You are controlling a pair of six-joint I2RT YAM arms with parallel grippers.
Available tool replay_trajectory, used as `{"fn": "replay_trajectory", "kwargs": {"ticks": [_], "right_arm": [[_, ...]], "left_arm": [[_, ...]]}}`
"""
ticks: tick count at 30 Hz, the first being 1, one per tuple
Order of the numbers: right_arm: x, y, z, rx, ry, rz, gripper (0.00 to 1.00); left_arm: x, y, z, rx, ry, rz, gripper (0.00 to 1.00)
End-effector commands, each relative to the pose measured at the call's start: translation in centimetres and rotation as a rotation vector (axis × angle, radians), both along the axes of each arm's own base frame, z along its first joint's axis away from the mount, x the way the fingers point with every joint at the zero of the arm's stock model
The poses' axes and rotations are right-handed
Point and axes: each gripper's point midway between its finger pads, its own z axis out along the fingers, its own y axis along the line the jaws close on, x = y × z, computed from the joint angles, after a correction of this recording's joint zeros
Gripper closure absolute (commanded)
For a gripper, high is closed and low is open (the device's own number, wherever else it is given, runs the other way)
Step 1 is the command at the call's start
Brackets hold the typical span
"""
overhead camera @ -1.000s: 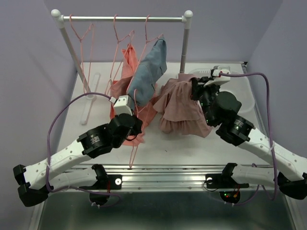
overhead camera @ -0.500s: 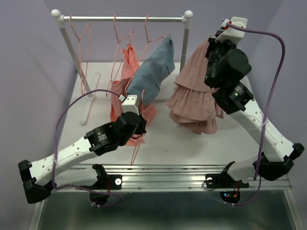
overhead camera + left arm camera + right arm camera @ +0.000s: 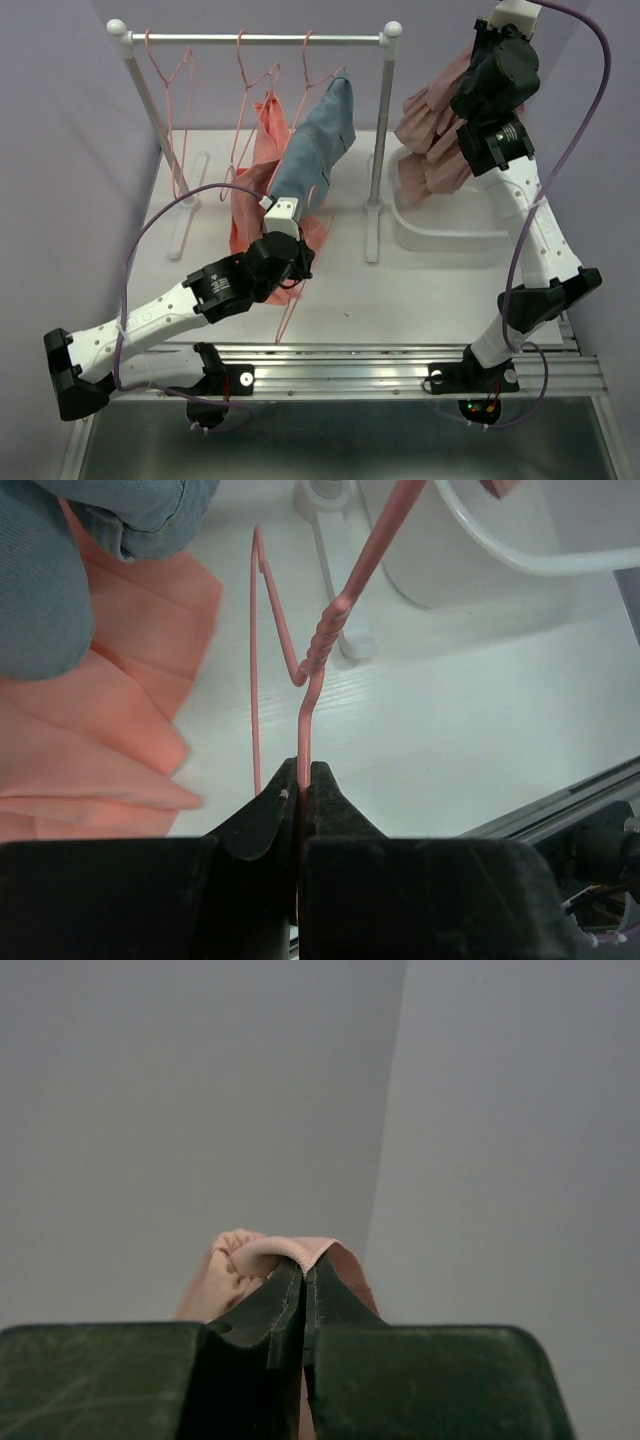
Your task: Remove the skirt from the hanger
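While the left gripper (image 3: 303,780) clamps its fingers on the wire of a pink hanger (image 3: 312,675) in front of the rack (image 3: 255,39), below its blue garment (image 3: 315,150), the right gripper (image 3: 303,1270) pinches the pink skirt (image 3: 428,130), which hangs aloft just right of the rack's right post, well apart from that hanger.

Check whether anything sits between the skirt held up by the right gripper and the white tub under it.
Nothing visible does. The skirt hangs from the right gripper above the tub, apart from the hanger pinched in the left gripper. The tub's visible part holds nothing, though the skirt hides its far end.
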Motion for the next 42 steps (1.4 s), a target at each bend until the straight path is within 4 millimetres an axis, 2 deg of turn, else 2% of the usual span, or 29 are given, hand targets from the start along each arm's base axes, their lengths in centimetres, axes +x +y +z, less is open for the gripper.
{"fn": "replay_trajectory", "kwargs": {"ticks": [1,3,4,5,7,8,10,11,12,13,14,15,18,19,22,24,25,27,28,29,30,33,34,37,38,41,42], "right_arm": [[-1.7,-0.5,1.7,0.014,-0.082,0.031,0.99],[-2.4,-1.4,1.0,0.024,-0.082,0.032,0.99],[-2.3,-1.2,0.3,0.035,-0.081,0.05,0.99],[-1.6,-1.5,-1.8,0.028,-0.038,0.04,0.99],[-1.8,-2.8,-3.2,0.044,-0.025,0.018,0.99],[-1.1,-2.9,-5.2,0.058,0.001,0.023,0.99],[-0.7,-4.0,-6.9,0.078,0.015,0.013,0.99],[-0.1,-4.2,-9.0,0.078,0.055,0.006,0.99],[-0.1,-4.4,-8.9,0.088,0.046,0.008,0.99],[0.4,-4.7,-11.0,0.09,0.084,0.002,0.99],[0.8,-5.3,-12.2,0.113,0.091,-0.005,0.99],[1.3,-5.5,-14.6,0.116,0.134,-0.009,0.99],[2.4,-6.5,-18.8,0.166,0.18,-0.005,0.99],[2.9,-6.4,-21.3,0.188,0.216,0.016,0.99],[4.1,-6.6,-26.0,0.19,0.311,0.021,0.99],[5.0,-5.9,-29.2,0.208,0.367,0.051,0.99],[5.2,-5.7,-30.0,0.21,0.383,0.057,0.93],[5.5,-5.5,-31.3,0.212,0.408,0.063,0.69],[5.5,-5.5,-31.3,0.213,0.409,0.066,0.45],[5.5,-5.4,-31.1,0.219,0.404,0.067,0.26],[5.4,-5.4,-30.8,0.219,0.401,0.071,0.0],[4.6,-5.3,-29.1,0.235,0.375,0.082,0.0],[3.9,-5.3,-27.7,0.241,0.352,0.093,0.0],[2.8,-4.6,-25.9,0.259,0.315,0.151,0.0],[1.9,-4.2,-24.5,0.276,0.285,0.186,0.0],[0.4,-3.6,-23.3,0.302,0.261,0.235,0.0],[-0.5,-3.4,-22.1,0.306,0.231,0.26,0.0]], "left_arm": [[0.5,-1.0,1.9,-0.032,-0.057,-0.018,1.0],[0.8,-0.9,2.3,-0.036,-0.066,-0.003,1.0],[1.0,-1.1,2.4,-0.037,-0.069,-0.001,1.0],[1.1,-1.1,2.5,-0.039,-0.07,0.003,1.0],[1.3,-1.2,3.1,-0.047,-0.084,0.013,1.0],[1.5,-1.4,3.5,-0.057,-0.094,0.015,1.0],[1.7,-1.7,3.9,-0.064,-0.103,0.016,1.0],[1.8,-1.7,4.0,-0.062,-0.105,0.018,1.0],[1.9,-1.7,4.1,-0.06,-0.107,0.023,1.0],[2.1,-1.9,4.2,-0.062,-0.107,0.026,1.0],[2.2,-1.9,4.4,-0.063,-0.109,0.03,1.0],[2.4,-1.9,4.8,-0.066,-0.116,0.04,1.0],[2.7,-2.1,5.6,-0.076,-0.127,0.054,1.0],[2.8,-2.2,5.7,-0.073,-0.132,0.054,1.0],[3.3,-2.4,6.5,-0.067,-0.148,0.062,1.0],[3.5,-2.6,7.3,-0.065,-0.162,0.057,1.0],[3.7,-2.9,7.2,-0.054,-0.162,0.058,1.0],[4.0,-3.1,7.8,-0.049,-0.172,0.058,1.0],[4.1,-3.4,7.8,-0.044,-0.173,0.056,1.0],[4.2,-3.5,7.9,-0.042,-0.177,0.053,1.0],[4.3,-3.6,8.0,-0.042,-0.178,0.052,1.0],[4.4,-4.1,8.4,-0.047,-0.186,0.043,1.0],[4.4,-4.3,8.6,-0.054,-0.187,0.038,1.0],[4.1,-4.8,8.8,-0.067,-0.181,0.011,1.0],[4.0,-5.0,8.8,-0.074,-0.18,0.0,1.0],[3.4,-5.7,8.7,-0.092,-0.165,-0.036,1.0],[3.2,-5.9,8.6,-0.099,-0.158,-0.039,1.0]]}}
